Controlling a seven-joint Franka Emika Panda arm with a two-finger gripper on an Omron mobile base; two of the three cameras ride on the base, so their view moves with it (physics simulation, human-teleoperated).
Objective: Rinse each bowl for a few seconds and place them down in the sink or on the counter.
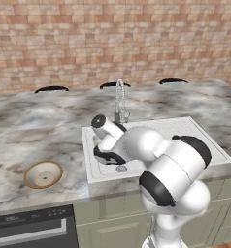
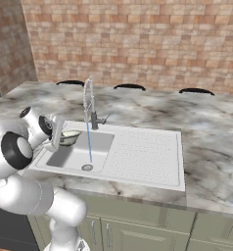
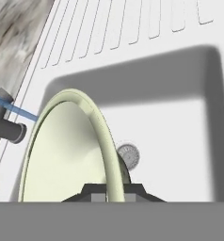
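Note:
My gripper (image 3: 113, 194) is shut on the rim of the pale green-cream bowl (image 3: 67, 150) and holds it tilted on edge over the sink (image 3: 180, 136) basin. From the right base, the gripper (image 2: 57, 133) and that bowl (image 2: 70, 138) hang just left of the thin blue water stream (image 2: 89, 144) falling from the faucet (image 2: 88, 100) toward the drain (image 3: 128, 156). The stream (image 3: 19, 111) passes beside the bowl's far edge. The shallower bowl with the tan-orange rim (image 1: 43, 174) lies upright on the counter (image 1: 35, 126), left of the sink (image 1: 195, 140).
The ribbed draining board (image 2: 145, 152) lies to the right of the basin. A brick wall (image 2: 138, 39) backs the counter, with three dark stool tops (image 2: 129, 87) along its far edge. A dark oven panel (image 1: 32, 225) sits under the counter at the left.

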